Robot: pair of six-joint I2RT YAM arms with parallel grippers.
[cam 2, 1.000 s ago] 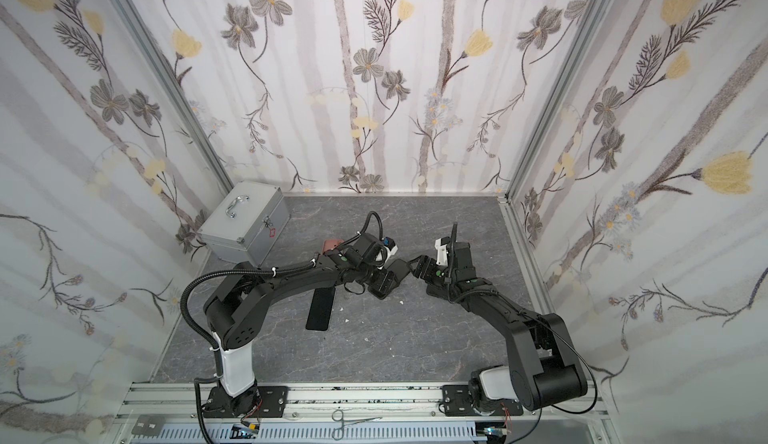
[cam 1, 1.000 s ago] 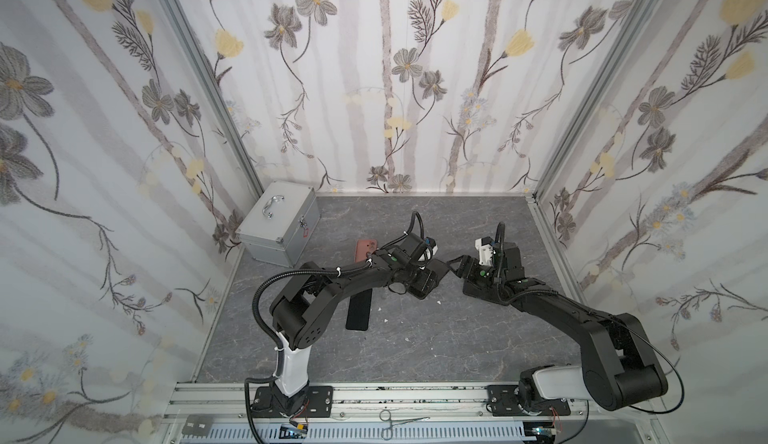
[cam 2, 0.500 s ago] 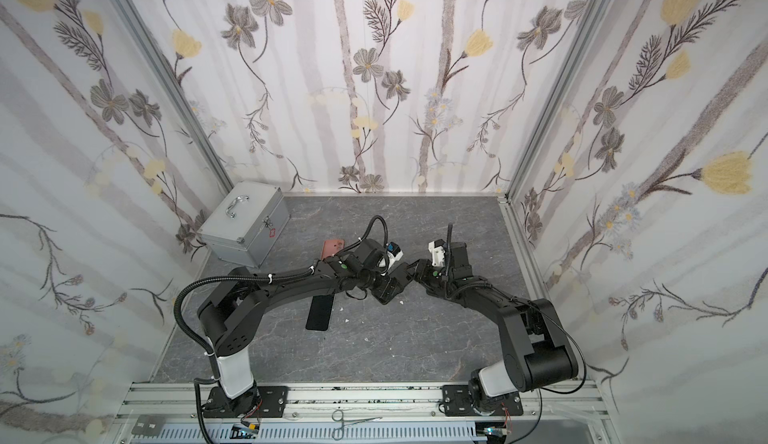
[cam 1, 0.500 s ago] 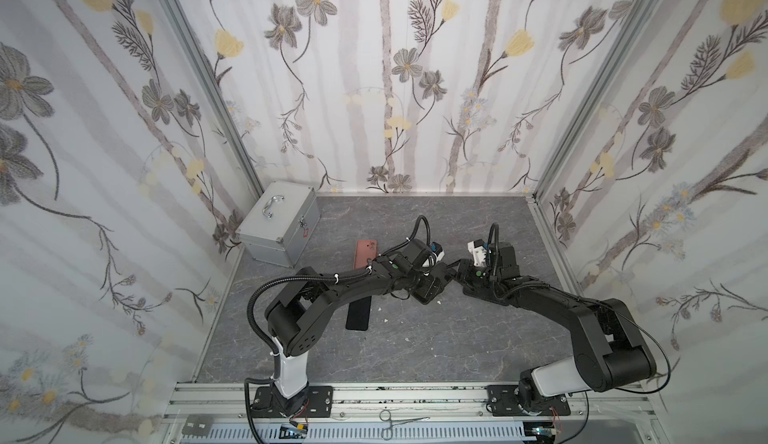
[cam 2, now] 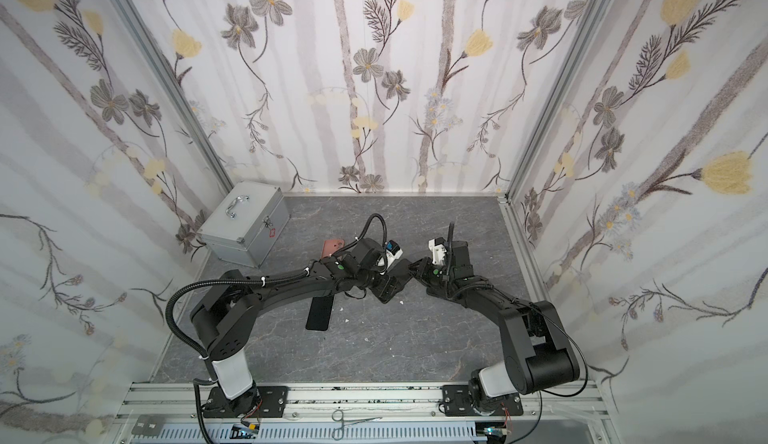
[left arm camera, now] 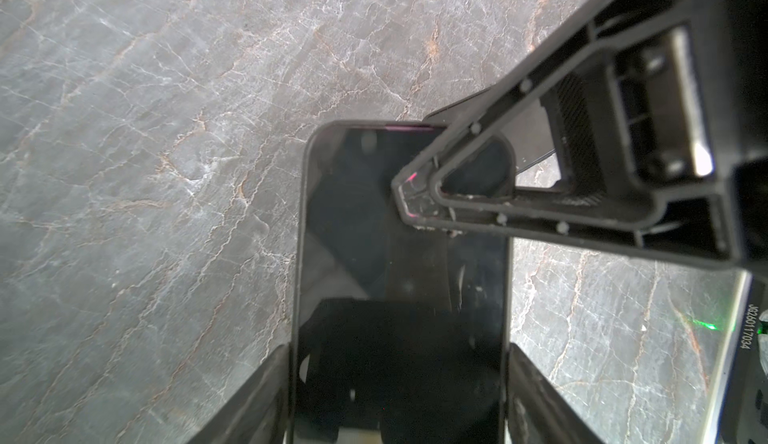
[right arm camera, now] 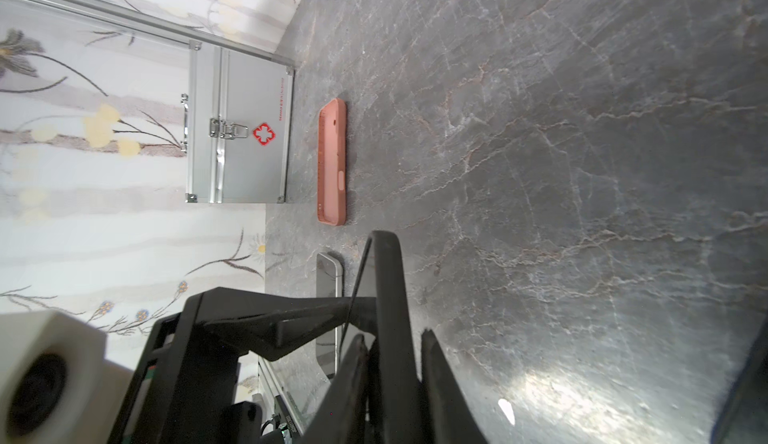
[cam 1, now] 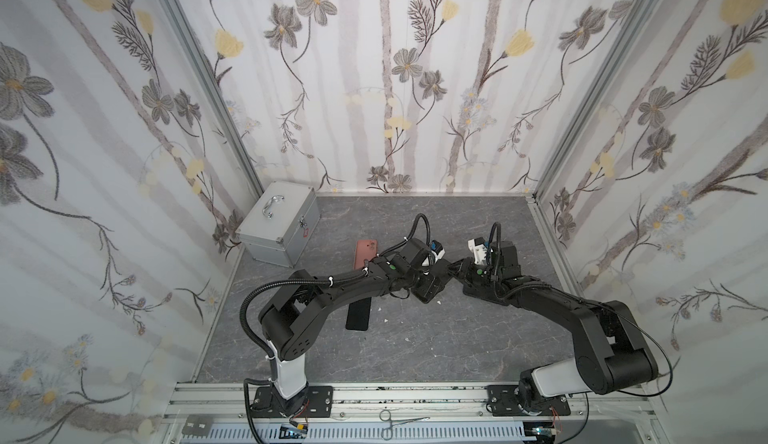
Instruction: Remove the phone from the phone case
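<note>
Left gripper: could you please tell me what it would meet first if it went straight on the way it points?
Probably the right gripper, whose fingers straddle the far corner of the phone that the left gripper holds.

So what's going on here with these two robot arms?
The left gripper holds a dark phone by its sides, off the table. The dark rim around it looks like its case, not yet removed. The right gripper has its jaws on either side of the phone's top corner, nearly closed; whether it grips yet is unclear. A pink case and a second phone lie on the table near a silver box.
</note>
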